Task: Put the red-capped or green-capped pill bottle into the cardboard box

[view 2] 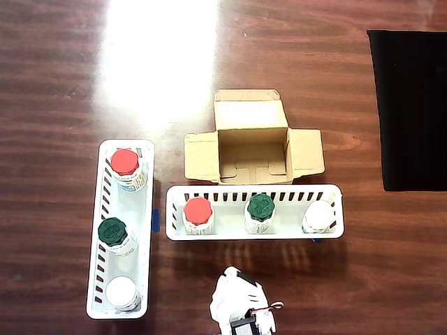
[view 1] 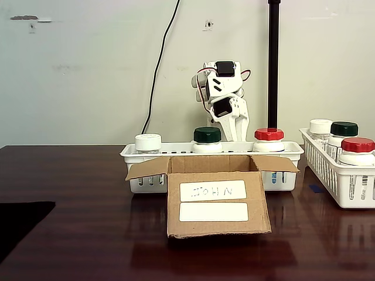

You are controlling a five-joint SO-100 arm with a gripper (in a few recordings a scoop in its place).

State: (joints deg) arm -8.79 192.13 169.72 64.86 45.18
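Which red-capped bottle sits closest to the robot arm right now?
The red-capped bottle in the basket beside the box; the other red one stands in the side basket, farther off.

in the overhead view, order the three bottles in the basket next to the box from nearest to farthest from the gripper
Measured from the gripper at the bottom edge:
1. Green-capped bottle, middle of the basket, almost straight ahead.
2. Red-capped bottle, picture-left end, only slightly farther, so nearly a tie with the first.
3. White-capped bottle, picture-right end, clearly farthest.
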